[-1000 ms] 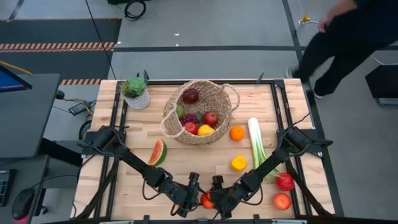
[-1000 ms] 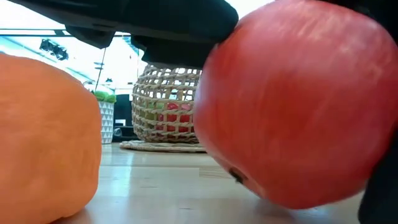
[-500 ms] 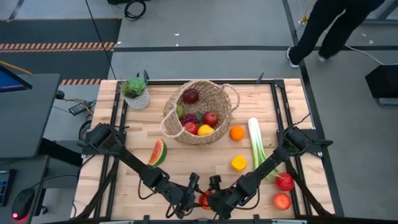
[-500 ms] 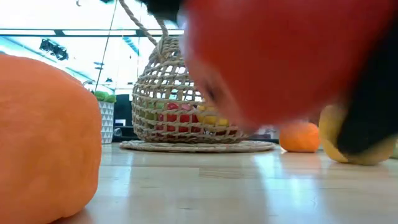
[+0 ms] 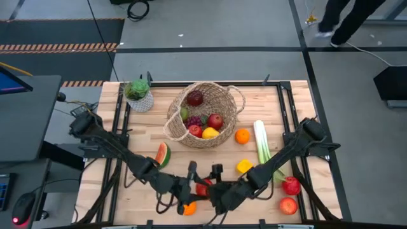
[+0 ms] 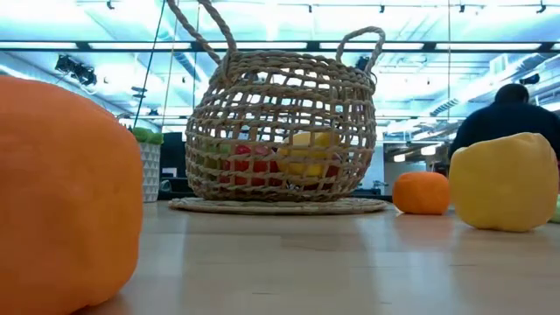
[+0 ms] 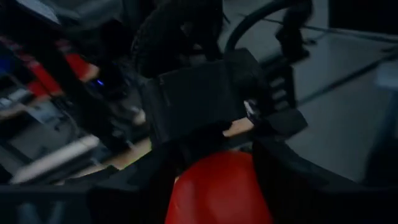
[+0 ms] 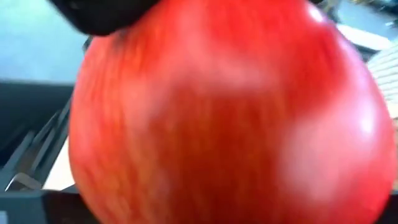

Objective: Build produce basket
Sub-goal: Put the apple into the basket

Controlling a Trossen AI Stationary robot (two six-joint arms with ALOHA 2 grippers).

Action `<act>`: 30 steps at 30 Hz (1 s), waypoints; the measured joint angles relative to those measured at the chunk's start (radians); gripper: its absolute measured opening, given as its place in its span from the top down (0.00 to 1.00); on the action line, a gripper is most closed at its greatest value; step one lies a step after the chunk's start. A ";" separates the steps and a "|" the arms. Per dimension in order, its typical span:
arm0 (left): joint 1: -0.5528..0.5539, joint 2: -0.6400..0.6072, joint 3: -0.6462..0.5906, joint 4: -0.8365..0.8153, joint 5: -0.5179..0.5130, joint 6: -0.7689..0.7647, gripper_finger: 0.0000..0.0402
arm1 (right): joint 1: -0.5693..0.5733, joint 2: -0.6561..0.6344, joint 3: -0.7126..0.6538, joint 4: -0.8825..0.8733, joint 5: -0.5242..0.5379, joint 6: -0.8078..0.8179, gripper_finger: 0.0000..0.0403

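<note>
Two grippers: both meet over the near edge of the table, well in front of the basket (image 5: 205, 114), one red apple (image 5: 203, 186) between them.
Left gripper (image 5: 191, 180): I see it just left of that apple; in its wrist view the apple (image 7: 219, 190) sits between its dark fingers (image 7: 292, 186), jaws part open.
Right gripper (image 5: 215, 181): just right of the same apple; its wrist view is filled by the apple (image 8: 230, 112). Jaws stand wide, close around the fruit; I cannot tell if they touch it.
Apple height: absent from the low view, so I read it as off the tabletop.
Basket: far centre, upright, holding red apples, a lemon, grapes and something green.
Loose produce: orange (image 5: 187, 208) below the grippers at the near edge; watermelon slice (image 5: 161, 155) front-left of the basket; second orange (image 5: 242, 136), leek (image 5: 262, 149) and lemon (image 5: 244, 166) to its right; two apples (image 5: 291, 186) further right and nearer.
Potted plant (image 5: 138, 94): just left of the basket.
</note>
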 joint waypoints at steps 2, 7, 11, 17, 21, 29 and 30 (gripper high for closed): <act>0.014 -0.029 0.002 -0.003 -0.005 0.034 0.46 | -0.008 -0.037 0.000 -0.001 0.020 -0.022 0.26; 0.059 -0.107 -0.003 -0.018 -0.003 0.138 0.46 | -0.045 -0.096 0.000 -0.010 0.051 -0.097 0.26; 0.106 -0.177 -0.002 -0.016 -0.012 0.169 0.47 | -0.098 -0.180 0.000 -0.019 0.048 -0.152 0.26; 0.192 -0.253 -0.003 -0.011 -0.021 0.168 0.49 | -0.193 -0.271 0.000 -0.016 0.036 -0.230 0.26; 0.267 -0.292 -0.003 -0.016 -0.022 0.167 0.49 | -0.265 -0.314 0.000 -0.040 0.033 -0.251 0.26; 0.447 -0.308 -0.007 -0.077 -0.007 0.150 0.49 | -0.407 -0.327 0.001 -0.119 0.035 -0.247 0.26; 0.465 -0.308 -0.007 -0.090 -0.007 0.143 0.49 | -0.426 -0.326 0.001 -0.137 0.035 -0.245 0.26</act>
